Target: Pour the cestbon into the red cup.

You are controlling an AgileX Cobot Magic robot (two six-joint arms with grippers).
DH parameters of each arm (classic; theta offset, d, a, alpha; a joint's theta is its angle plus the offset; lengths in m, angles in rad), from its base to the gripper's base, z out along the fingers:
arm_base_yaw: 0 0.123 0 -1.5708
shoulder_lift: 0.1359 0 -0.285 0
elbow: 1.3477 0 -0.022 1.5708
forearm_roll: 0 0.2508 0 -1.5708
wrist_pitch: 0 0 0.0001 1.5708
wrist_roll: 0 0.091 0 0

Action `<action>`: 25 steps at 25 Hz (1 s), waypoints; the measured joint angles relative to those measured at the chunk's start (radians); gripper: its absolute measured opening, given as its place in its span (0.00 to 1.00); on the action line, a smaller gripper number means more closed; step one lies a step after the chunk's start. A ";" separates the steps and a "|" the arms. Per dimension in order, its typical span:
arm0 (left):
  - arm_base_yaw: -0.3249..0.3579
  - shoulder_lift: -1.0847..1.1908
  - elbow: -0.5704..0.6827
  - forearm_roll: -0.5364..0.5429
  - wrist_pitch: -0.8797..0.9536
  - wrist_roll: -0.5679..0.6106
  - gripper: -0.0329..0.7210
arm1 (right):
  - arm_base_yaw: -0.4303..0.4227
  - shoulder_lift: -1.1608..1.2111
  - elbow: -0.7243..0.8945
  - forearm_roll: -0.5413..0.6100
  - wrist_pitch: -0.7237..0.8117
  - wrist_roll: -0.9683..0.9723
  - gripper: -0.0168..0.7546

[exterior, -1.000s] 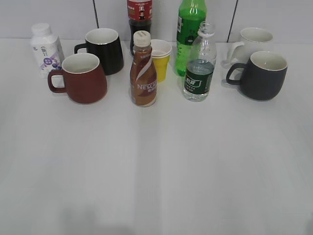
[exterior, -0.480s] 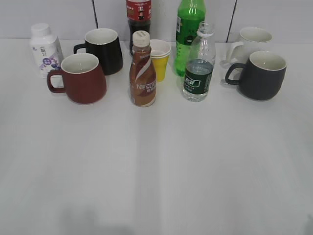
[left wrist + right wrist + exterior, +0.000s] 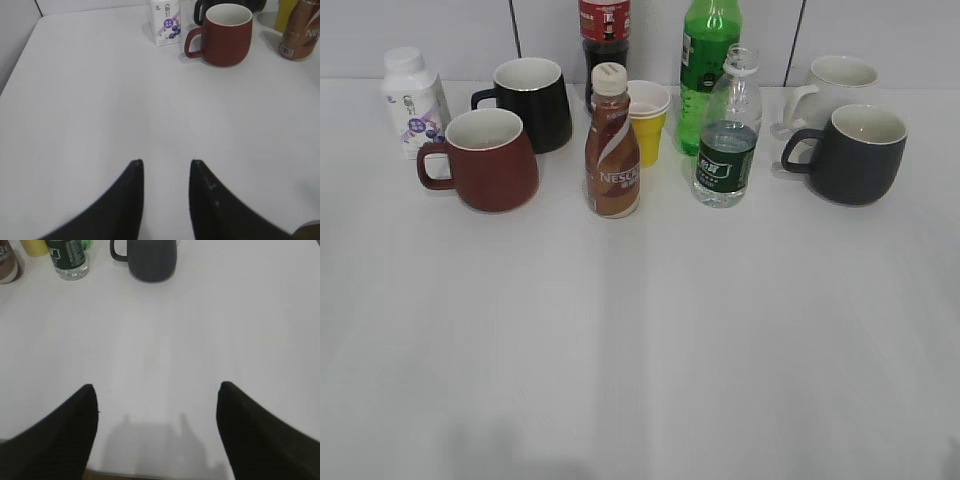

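The cestbon (image 3: 727, 135), a small clear capless bottle with a dark green label, stands upright at the back centre-right; its base shows in the right wrist view (image 3: 67, 257). The red cup (image 3: 488, 160), dark red with a white inside, stands at the back left with its handle to the left; it also shows in the left wrist view (image 3: 225, 34). My left gripper (image 3: 165, 162) is open and empty over bare table, well short of the cup. My right gripper (image 3: 156, 386) is wide open and empty near the table's front edge. Neither gripper shows in the exterior view.
A brown Nescafe bottle (image 3: 612, 145) stands between cup and cestbon. Behind are a black mug (image 3: 533, 102), a yellow paper cup (image 3: 648, 120), a green soda bottle (image 3: 708, 60), a dark cola bottle (image 3: 605, 35). A dark grey mug (image 3: 854, 153), a white mug (image 3: 832, 88) and a white milk bottle (image 3: 412, 98) flank them.
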 joint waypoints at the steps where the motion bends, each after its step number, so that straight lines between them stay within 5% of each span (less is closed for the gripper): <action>1: 0.000 0.000 0.000 0.000 0.000 0.000 0.36 | 0.000 0.000 0.000 0.000 0.000 0.000 0.74; 25: 0.001 0.000 0.000 0.000 0.000 0.000 0.36 | 0.000 0.000 0.000 0.001 0.000 0.000 0.74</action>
